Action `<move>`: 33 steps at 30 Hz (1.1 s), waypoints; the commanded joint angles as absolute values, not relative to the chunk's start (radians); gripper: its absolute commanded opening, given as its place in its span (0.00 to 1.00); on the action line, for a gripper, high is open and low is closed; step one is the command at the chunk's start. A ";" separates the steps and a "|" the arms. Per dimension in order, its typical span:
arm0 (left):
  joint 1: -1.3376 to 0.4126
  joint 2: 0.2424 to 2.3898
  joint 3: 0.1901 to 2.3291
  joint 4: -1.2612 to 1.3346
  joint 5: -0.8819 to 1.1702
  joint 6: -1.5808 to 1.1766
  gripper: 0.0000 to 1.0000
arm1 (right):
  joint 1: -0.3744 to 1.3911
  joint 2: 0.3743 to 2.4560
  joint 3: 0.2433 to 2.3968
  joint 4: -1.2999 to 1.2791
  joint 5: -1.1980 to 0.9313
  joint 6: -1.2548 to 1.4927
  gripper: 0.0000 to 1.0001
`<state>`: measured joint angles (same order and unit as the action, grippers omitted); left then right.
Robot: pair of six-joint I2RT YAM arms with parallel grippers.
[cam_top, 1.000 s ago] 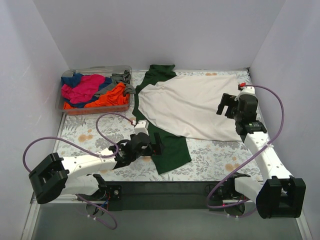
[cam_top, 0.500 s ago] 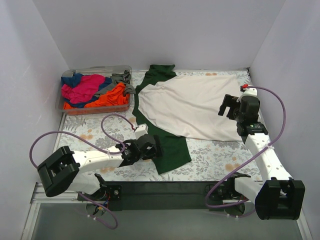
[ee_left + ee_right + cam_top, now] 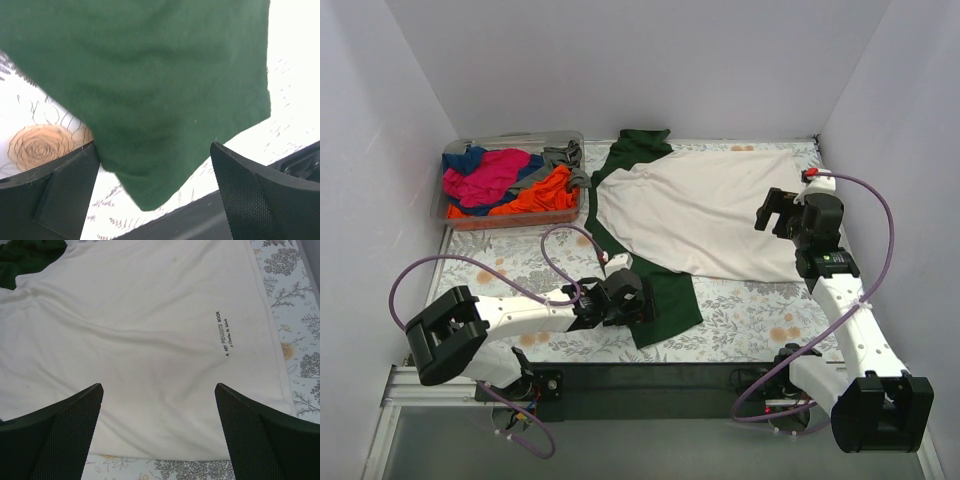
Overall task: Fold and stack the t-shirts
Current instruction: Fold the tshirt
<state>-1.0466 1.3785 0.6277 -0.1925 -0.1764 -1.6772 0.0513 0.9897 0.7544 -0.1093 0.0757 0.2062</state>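
A large cream t-shirt (image 3: 705, 210) with dark green sleeves and collar lies spread on the floral table. Its near green sleeve (image 3: 665, 300) points toward the front edge. My left gripper (image 3: 642, 305) is open, low over that sleeve; the left wrist view shows the sleeve's corner (image 3: 150, 120) between my fingers (image 3: 55, 195). My right gripper (image 3: 772, 212) is open above the cream body's right side; the right wrist view shows cream cloth (image 3: 150, 355) with small dark print (image 3: 222, 335) under it. Magenta, orange, blue and grey tees (image 3: 510, 180) lie heaped in a bin.
A clear plastic bin (image 3: 578, 140) stands at the back left on the table. White walls close in the back and both sides. The table's dark front edge (image 3: 650, 375) runs just below the green sleeve.
My left gripper has moved down and toward the front edge and now sits over the green sleeve. My right gripper has barely shifted.
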 commanded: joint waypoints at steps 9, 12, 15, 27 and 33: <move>-1.055 1.334 0.610 -0.290 -0.077 -1.649 0.74 | 0.072 0.951 0.758 -0.091 0.087 0.206 0.85; -1.065 1.384 0.630 -0.284 -0.061 -1.641 0.67 | 0.075 0.948 0.756 -0.091 0.089 0.206 0.85; -1.074 1.420 0.649 -0.273 -0.049 -1.631 0.60 | 0.077 0.945 0.755 -0.091 0.094 0.206 0.85; -1.083 1.428 0.678 -0.347 -0.032 -1.617 0.15 | 0.077 0.945 0.758 -0.098 0.109 0.203 0.85; -1.083 1.370 0.666 -0.357 -0.029 -1.609 0.00 | 0.077 0.950 0.758 -0.101 0.132 0.198 0.85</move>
<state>-1.0725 1.4281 0.6632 -0.3180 -0.0437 -1.6180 0.0734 0.9615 0.7544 -0.1135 0.1078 0.2054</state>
